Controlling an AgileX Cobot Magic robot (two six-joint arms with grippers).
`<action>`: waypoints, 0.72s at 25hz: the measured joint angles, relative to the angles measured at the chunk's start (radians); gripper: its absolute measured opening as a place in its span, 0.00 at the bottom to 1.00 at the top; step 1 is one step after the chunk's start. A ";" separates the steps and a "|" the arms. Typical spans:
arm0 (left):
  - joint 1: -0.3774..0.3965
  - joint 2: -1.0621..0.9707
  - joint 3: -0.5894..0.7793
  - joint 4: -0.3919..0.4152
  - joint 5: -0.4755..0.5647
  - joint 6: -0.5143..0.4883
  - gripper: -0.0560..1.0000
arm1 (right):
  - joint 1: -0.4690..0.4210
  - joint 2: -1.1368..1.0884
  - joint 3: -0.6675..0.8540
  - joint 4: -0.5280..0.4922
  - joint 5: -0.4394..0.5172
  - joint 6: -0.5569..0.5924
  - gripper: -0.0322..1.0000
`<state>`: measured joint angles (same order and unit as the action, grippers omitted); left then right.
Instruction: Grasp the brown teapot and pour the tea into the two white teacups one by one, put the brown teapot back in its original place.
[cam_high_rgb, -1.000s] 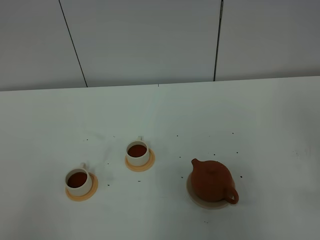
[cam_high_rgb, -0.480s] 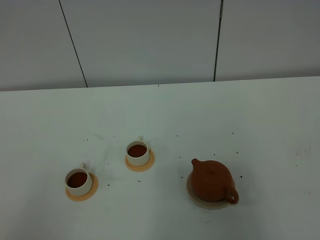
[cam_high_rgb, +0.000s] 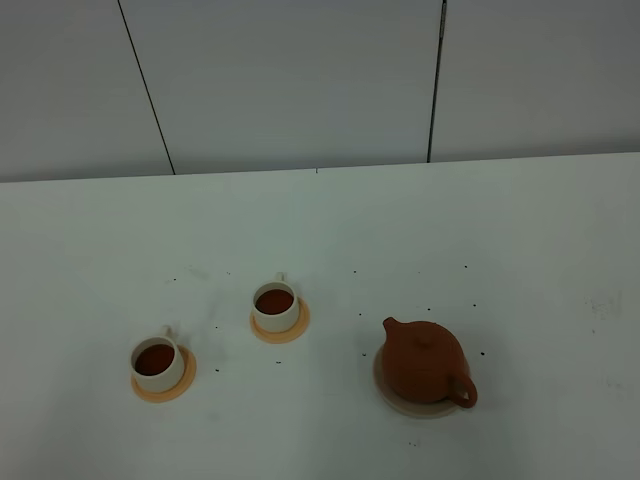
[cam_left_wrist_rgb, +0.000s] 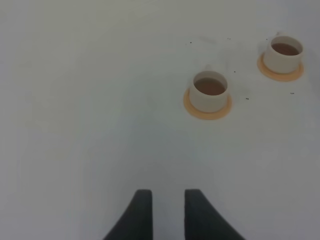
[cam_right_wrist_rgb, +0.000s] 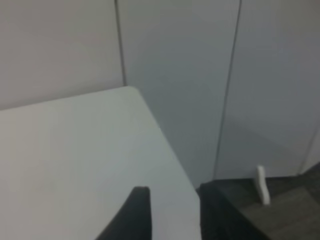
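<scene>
Brown teapot upright on its beige mat; two white teacups apparently hold tea

High overview; left wrist sharing cups.

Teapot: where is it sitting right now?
In the exterior high view the brown teapot stands on its beige mat, right of the two teacups.

"What are my arms doing?"

"Neither one shows in the overhead camera. My left gripper appears only through its wrist camera: two dark fingers side by side, a narrow gap between them, nothing held, hanging above the table and pointing down at it."

"And the right?"

"My right gripper sits with its fingers apart, empty, raised over the table's corner."
</scene>
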<state>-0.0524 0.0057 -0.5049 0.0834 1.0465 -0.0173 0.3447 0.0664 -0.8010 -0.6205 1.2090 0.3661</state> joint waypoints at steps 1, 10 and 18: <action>0.000 0.000 0.000 0.000 0.000 0.000 0.27 | 0.008 -0.013 0.000 0.006 0.000 -0.001 0.26; 0.000 0.000 0.000 0.000 0.000 0.000 0.27 | -0.167 -0.075 0.026 0.262 0.009 -0.152 0.26; 0.000 0.000 0.000 0.000 0.000 0.000 0.27 | -0.351 -0.075 0.285 0.658 -0.092 -0.263 0.26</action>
<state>-0.0524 0.0057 -0.5049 0.0834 1.0465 -0.0175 -0.0062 -0.0086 -0.5163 0.0370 1.1166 0.1028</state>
